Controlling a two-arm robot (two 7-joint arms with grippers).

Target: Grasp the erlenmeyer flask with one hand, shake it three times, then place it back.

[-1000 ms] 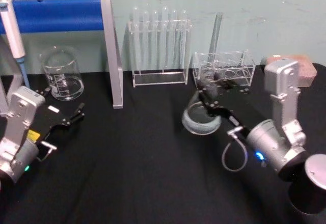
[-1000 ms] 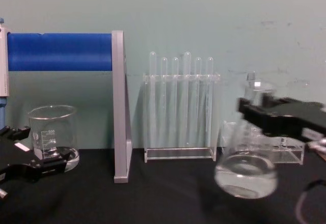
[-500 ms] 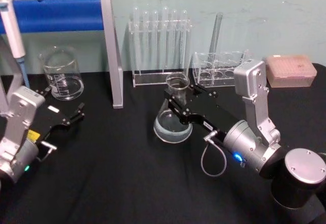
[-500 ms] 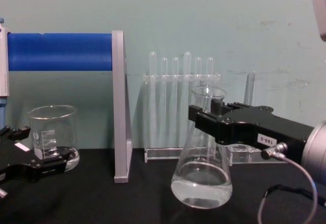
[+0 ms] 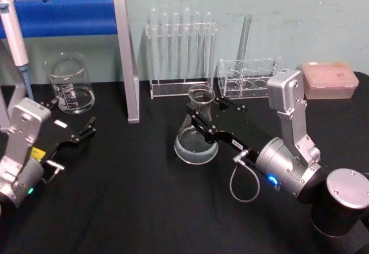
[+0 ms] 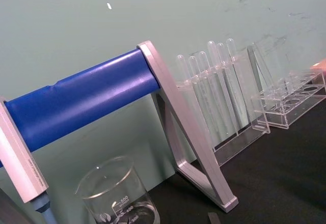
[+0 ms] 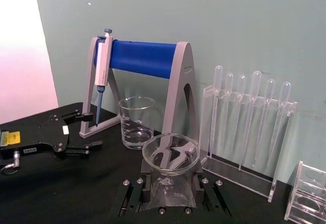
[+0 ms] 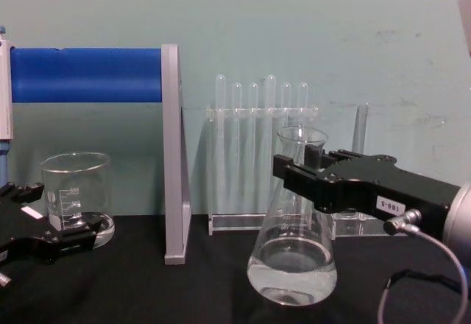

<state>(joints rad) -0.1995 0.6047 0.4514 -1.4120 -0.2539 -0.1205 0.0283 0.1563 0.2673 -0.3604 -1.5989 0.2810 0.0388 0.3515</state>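
One gripper is at work: the right gripper is clamped on the neck of the erlenmeyer flask, which stands upright, clear liquid in its base, mid-table in front of the test tube rack; whether it touches the black table I cannot tell. The left gripper sits parked, fingers apart, near the glass beaker

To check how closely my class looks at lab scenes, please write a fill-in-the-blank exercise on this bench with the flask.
1. The right gripper is shut on the erlenmeyer flask at its ____.
2. The flask's wide base holds a clear ____.
3. The left gripper rests near the beaker with its fingers ____.
4. The bar on the grey stand is coloured ____.
Missing words: neck; liquid; open; blue.
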